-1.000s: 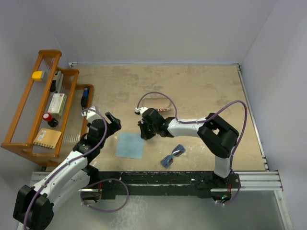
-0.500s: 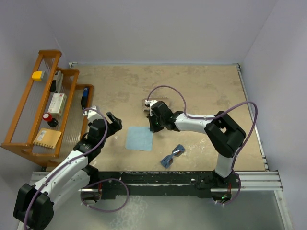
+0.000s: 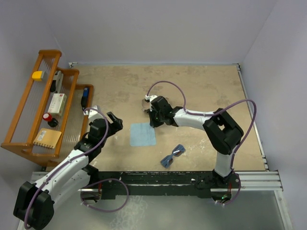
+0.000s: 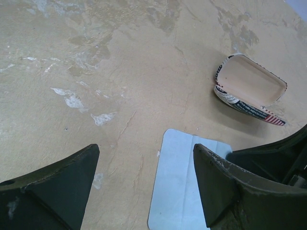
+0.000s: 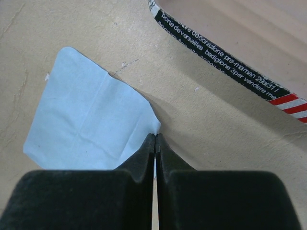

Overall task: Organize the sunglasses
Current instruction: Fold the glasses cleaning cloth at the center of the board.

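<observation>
Light-blue cloth [image 3: 143, 134] lies flat on the tan worktop [image 3: 201, 86], mid-scene, between the two arms.

Right claw [image 5: 155, 138]: fingers pressed tight together with no gap showing in its wrist view. The tips sit on the cloth's far right corner, and the fabric runs in under them, so I read it as pinching that corner. The rest of the cloth spreads out to the left and near side of the tips.

Glasses case [image 4: 249, 88]: lying open just beyond the right claw, pale tan lining up, with a band of black print and red-and-white stripes along its edge. From overhead the claw hides most of it. It is close to the cloth, but I see worktop between them.

Left claw [image 4: 145, 149]: fingers spread wide, nothing between them but bare worktop and the near left part of the cloth farther off. It hangs left of the cloth and touches nothing that I can see.

Sunglasses [image 3: 172, 155]: on the worktop toward the near edge, to the near right of the cloth and apart from it. Blue lenses, arms folded as far as I can make out. Neither claw is on them.

Wooden rack [image 3: 29, 115] stands at the far left with small items on its shelves.
</observation>
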Motion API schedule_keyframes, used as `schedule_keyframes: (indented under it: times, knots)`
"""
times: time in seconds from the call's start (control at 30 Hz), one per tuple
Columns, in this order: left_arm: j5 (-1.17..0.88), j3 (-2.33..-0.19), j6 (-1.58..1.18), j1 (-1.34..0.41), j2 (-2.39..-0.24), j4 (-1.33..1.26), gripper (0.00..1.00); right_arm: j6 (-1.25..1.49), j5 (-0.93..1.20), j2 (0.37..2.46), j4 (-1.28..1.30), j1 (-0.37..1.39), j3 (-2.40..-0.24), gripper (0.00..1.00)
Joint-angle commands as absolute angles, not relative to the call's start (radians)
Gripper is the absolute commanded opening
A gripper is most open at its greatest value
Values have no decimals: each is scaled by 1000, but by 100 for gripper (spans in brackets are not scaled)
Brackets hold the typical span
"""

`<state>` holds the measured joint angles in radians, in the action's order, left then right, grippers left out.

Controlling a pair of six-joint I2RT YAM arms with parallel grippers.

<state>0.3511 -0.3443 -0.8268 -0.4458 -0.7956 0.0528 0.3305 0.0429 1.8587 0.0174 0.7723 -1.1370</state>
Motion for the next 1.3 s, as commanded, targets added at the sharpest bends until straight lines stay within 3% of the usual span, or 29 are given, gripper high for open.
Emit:
schedule_keyframes:
  times: [0.0, 0.17, 0.37, 0.63, 0.93, 1.27]
  knots:
    - [328, -325, -808, -449, -814, -17, 76, 316, 32, 1864, 25, 775, -1167, 0]
    - [309, -333, -800, -448, -920, -63, 78, 318, 31, 1855, 23, 775, -1155, 0]
    - [297, -343, -797, -451, -989, -112, 87, 316, 23, 1837, 14, 771, -1139, 0]
    - [275, -413, -751, -482, -1113, -150, 86, 325, 39, 1842, 5, 766, -1133, 0]
    - [277, -492, -706, -520, -1269, -188, 79, 329, 51, 1842, 1, 764, -1128, 0]
    - [266, -553, -654, -542, -1362, -186, 56, 338, 60, 1847, -5, 764, -1117, 0]
